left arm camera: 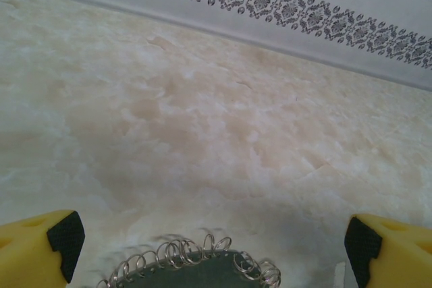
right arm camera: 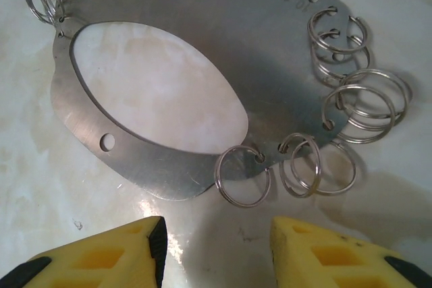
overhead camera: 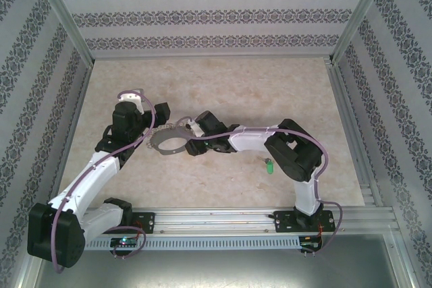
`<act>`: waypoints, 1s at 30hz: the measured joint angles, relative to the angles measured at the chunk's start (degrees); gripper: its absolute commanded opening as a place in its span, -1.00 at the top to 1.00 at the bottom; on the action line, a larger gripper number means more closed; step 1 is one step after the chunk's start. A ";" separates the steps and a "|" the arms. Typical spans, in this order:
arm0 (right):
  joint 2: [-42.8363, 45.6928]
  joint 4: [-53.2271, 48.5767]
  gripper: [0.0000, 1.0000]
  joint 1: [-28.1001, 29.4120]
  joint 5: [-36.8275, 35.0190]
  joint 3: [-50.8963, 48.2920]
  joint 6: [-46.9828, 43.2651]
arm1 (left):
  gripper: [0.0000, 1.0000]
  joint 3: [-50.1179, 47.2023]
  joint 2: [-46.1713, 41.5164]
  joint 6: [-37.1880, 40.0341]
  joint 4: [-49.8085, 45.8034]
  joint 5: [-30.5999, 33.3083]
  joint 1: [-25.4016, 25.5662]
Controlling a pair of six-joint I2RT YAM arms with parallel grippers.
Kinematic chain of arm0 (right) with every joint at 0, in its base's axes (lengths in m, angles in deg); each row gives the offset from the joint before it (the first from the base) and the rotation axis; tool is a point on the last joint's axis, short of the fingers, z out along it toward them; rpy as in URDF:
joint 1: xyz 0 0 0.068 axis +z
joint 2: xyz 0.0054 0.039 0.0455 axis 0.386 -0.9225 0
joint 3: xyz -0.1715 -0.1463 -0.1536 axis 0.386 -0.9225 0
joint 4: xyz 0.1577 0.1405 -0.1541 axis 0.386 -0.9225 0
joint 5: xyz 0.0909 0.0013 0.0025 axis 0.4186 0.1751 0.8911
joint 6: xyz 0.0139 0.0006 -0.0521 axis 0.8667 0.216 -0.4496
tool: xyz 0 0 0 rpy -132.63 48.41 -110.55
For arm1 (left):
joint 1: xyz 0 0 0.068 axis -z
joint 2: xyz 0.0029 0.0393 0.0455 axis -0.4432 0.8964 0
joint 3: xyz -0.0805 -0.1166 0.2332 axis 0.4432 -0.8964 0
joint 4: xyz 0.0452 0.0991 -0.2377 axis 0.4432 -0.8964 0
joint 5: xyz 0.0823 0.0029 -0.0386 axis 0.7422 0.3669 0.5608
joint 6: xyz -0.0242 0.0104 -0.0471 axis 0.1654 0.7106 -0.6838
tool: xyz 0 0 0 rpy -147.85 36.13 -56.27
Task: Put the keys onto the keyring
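Mid-table, the flat grey metal hoop [right arm camera: 283, 65] with wire loops sits between left gripper [left arm camera: 209, 237] (wide open) and right gripper [right arm camera: 216, 247] (half-open, empty). Tiny green-headed key [overhead camera: 268, 165] lies at its 4 o'clock, not picked up yet. Grabbing the hoop's next, I'd guess.

The right gripper [right arm camera: 216, 251], its yellow fingers [right arm camera: 101, 257] parted with nothing between them, hovered above a pale marbled tabletop [right arm camera: 27, 166]. Just ahead of the fingertips lay the flat grey metal keyring [right arm camera: 270, 52], an oval-holed hoop, with small silver split rings [right arm camera: 243, 175] fringing its right rim.
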 measured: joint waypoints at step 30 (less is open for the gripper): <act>-1.16 -6.47 0.10 1.25 -5.40 4.52 -6.27 | -1.00 0.00 0.35 -0.63 0.31 -2.56 0.00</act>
